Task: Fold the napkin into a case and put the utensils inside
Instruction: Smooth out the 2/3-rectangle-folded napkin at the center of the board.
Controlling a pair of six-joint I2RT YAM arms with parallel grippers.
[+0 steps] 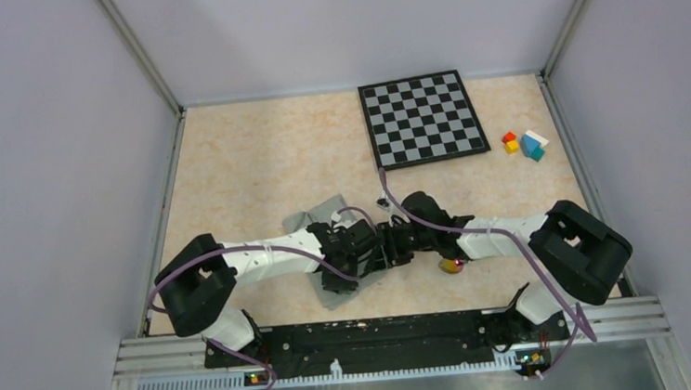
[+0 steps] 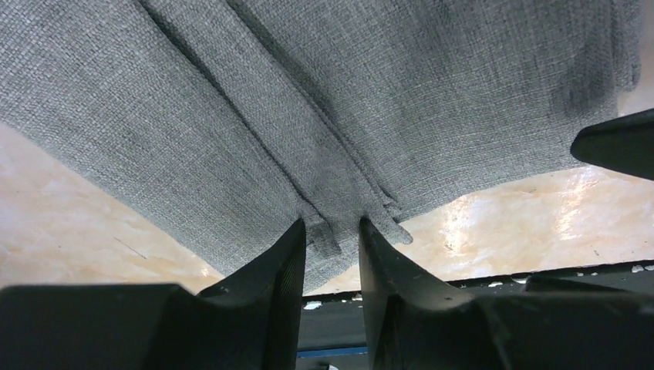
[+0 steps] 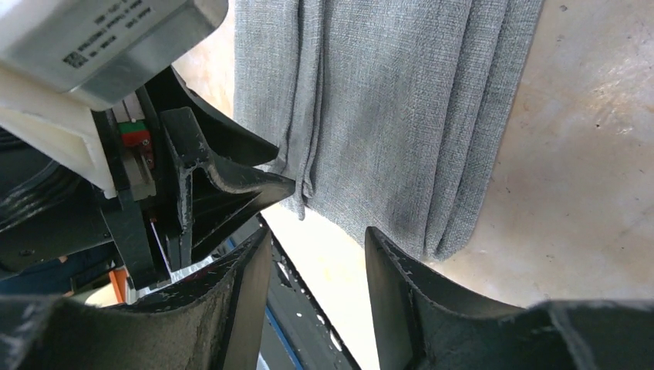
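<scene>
l gripper [image 2: 332,228] part open at napkin [image 2: 385,92] edge; r gripper [image 3: 318,236] part open, seemingly empty, just beside

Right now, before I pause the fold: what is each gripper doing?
Left gripper: part open, at the napkin's edge.
Right gripper: open, holding nothing.

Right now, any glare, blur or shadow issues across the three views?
Top external: even, soft light, no glare. Left wrist: glare on the table, napkin weave sharp, fingers near-black. Right wrist: table washed out upper right, napkin sharp.
</scene>
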